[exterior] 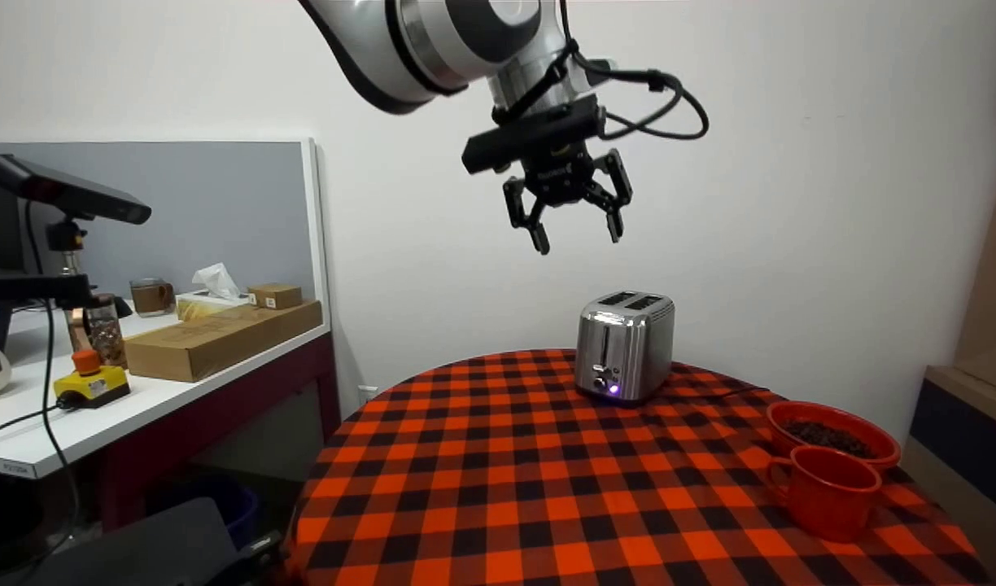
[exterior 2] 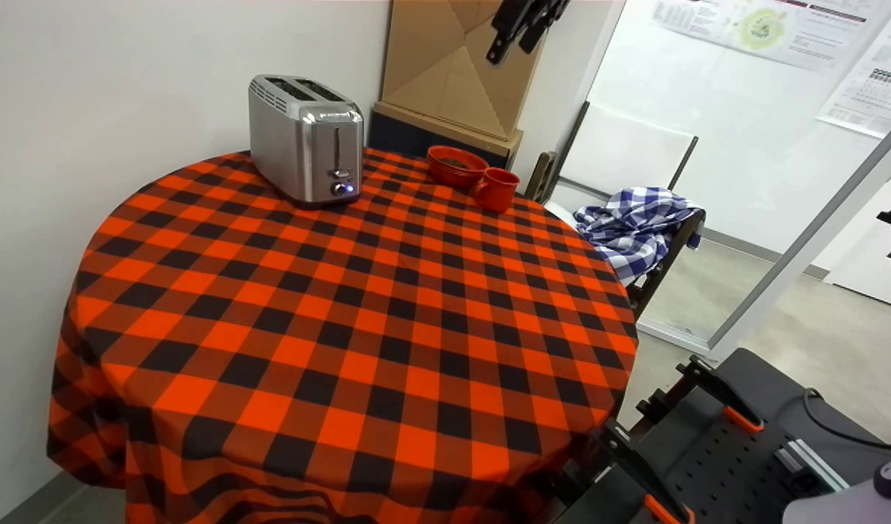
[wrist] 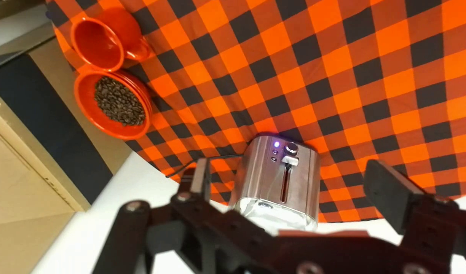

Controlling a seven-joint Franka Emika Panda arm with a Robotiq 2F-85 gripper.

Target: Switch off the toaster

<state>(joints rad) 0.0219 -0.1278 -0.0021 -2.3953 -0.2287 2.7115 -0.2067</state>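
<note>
The toaster (exterior: 628, 350) is a shiny silver box with two top slots, upright on the checked tablecloth near the wall. It shows in both exterior views (exterior 2: 303, 153) and in the wrist view (wrist: 259, 179). Its front lever (wrist: 290, 161) is at the bottom of its slot, just above a round knob (wrist: 291, 148). A bluish-purple light (wrist: 276, 144) glows beside the knob, with two unlit buttons near it. My gripper (exterior: 578, 234) is open and empty, high above the toaster and apart from it. In the wrist view, the toaster lies between the fingers.
A red mug (exterior: 833, 492) and a red bowl (exterior: 888, 443) of dark beans stand at the table's edge, to one side of the toaster. A black cord (exterior: 726, 394) runs from the toaster. The wall (exterior: 433, 268) is close behind. A white desk (exterior: 160, 399) holds boxes.
</note>
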